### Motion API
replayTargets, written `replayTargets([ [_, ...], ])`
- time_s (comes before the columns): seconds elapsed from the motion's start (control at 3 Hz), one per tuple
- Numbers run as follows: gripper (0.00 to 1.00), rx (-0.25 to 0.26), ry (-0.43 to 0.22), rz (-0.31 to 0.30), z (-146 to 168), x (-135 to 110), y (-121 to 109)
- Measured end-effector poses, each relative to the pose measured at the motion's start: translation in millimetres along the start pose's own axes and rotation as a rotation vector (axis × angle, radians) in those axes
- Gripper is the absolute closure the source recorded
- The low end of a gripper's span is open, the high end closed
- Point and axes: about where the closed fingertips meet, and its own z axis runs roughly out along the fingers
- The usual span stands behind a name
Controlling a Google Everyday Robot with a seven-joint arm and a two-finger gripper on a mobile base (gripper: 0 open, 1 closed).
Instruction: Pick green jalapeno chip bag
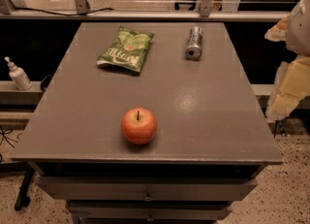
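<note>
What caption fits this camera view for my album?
A grey table holds the green jalapeno chip bag, a tipped can and an apple; the gripper hangs beside its right edge.

You see the tool (289, 80) off the right edge of the gray surface (213, 121). On the surface, a can (194, 43) lies on its side nearest the tool. The bag (126, 49) lies flat farther left, and an apple (139, 126) stands left of the tool, near the front edge.

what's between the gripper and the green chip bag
The gripper is off the table's right side. A can lying on its side sits roughly between it and the green jalapeno chip bag; the apple is clear.
</note>
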Motion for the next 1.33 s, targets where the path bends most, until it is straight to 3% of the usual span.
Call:
replayTargets([
  [0.33,0.00,0.000,0.000,0.000,0.0,0.0,0.0],
  [0.67,0.00,0.017,-0.050,-0.043,4.7,-30.2,-16.6],
  [1.0,0.00,0.003,-0.133,-0.123,18.6,-79.9,-30.6],
  [1.33,0.00,-0.037,-0.227,-0.200,44.3,-126.2,-25.8],
])
